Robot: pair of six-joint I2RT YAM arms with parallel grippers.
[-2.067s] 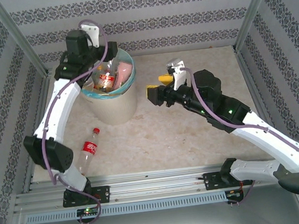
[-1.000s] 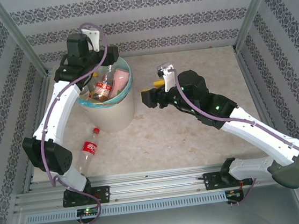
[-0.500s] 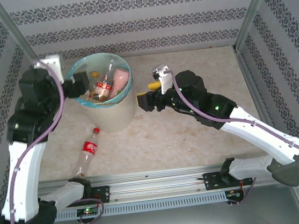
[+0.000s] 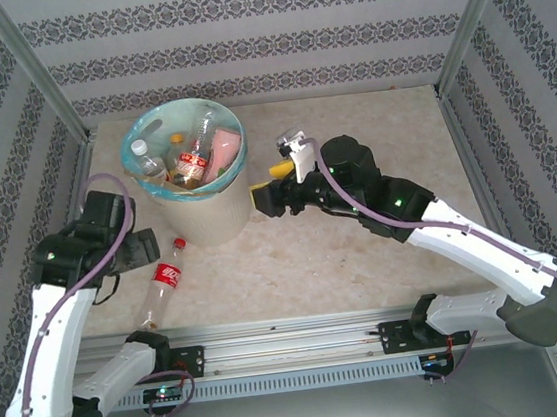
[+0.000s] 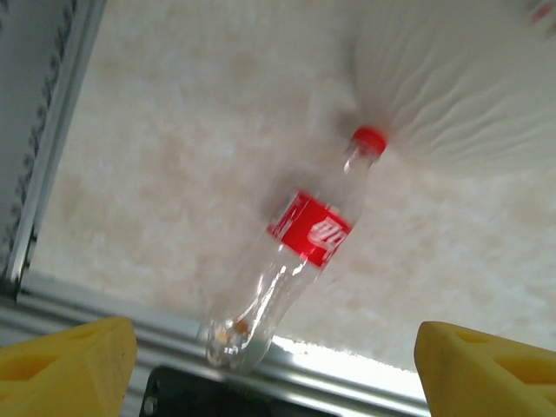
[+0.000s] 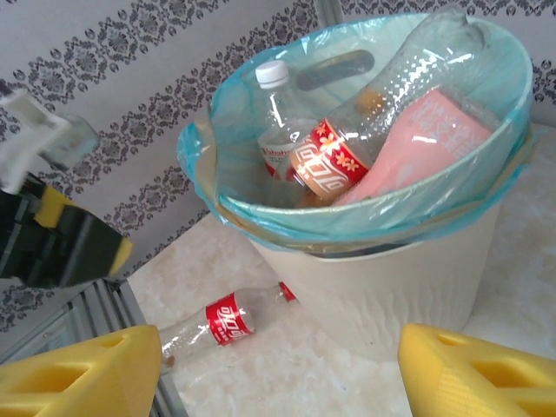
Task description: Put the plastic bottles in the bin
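The cream-white bin (image 4: 204, 215) with its blue-green liner stands at the back left and holds several plastic bottles (image 4: 195, 159). In the right wrist view the bin (image 6: 391, 269) shows a red-labelled bottle (image 6: 326, 165) and a white-capped one (image 6: 276, 113) inside. One clear bottle (image 4: 163, 282) with a red cap and red label lies on the table in front of the bin, base at the near rail. My left gripper (image 4: 148, 249) hovers open just left of it, the bottle (image 5: 300, 248) lying between its yellow fingertips (image 5: 65, 365). My right gripper (image 4: 268, 186) is open and empty, right of the bin.
The metal rail (image 5: 365, 373) runs along the near table edge under the loose bottle's base. Patterned walls close in the back and sides. Bare marble tabletop (image 4: 365, 259) lies in front of and right of the bin.
My left arm has swung away from over the bin, back toward the near left, and now hangs by the loose bottle. My right gripper has edged left toward the bin.
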